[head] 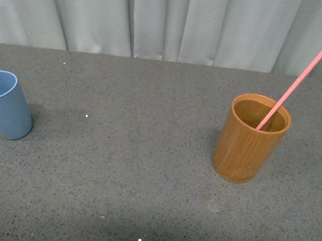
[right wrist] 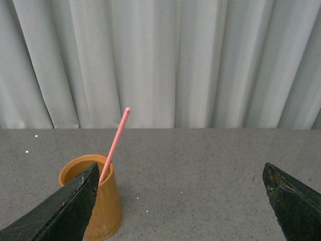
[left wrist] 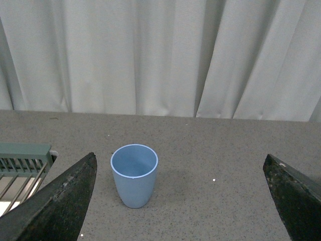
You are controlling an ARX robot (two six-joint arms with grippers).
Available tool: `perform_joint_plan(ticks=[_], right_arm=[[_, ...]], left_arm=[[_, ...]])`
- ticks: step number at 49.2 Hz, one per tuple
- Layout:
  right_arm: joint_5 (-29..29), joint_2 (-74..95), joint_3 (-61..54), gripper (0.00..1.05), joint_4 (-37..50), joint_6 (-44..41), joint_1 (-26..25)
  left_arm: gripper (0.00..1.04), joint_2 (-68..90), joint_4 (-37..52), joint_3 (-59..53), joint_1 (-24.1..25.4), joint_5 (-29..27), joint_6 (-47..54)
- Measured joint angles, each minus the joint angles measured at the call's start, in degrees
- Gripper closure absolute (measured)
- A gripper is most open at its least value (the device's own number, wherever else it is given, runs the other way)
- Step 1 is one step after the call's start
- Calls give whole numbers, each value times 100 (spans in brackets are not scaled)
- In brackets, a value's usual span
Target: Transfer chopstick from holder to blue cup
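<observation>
The pink-red chopstick (head: 295, 85) stands tilted in the orange-brown bamboo holder (head: 248, 145) at the right of the table, its top leaning up and right. The light-blue cup (head: 3, 105) stands upright and empty at the far left edge. Neither gripper shows in the front view. In the left wrist view my left gripper (left wrist: 183, 193) is open and empty, with the blue cup (left wrist: 134, 174) ahead of it, near one finger. In the right wrist view my right gripper (right wrist: 180, 193) is open and empty, with the holder (right wrist: 103, 201) and the chopstick (right wrist: 116, 142) ahead beside one finger.
A grey speckled table (head: 129, 168) carries both cups. A pale curtain (head: 169, 20) hangs along the table's far edge. A green slatted rack (left wrist: 22, 160) shows at the table's edge in the left wrist view.
</observation>
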Motion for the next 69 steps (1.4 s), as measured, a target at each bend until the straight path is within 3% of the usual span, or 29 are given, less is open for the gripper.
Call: perform_joint_plan(ticks=[69], right_arm=[[0, 0, 0, 10, 0, 0, 0]], left_arm=[[7, 0, 0, 0, 0, 0, 0]])
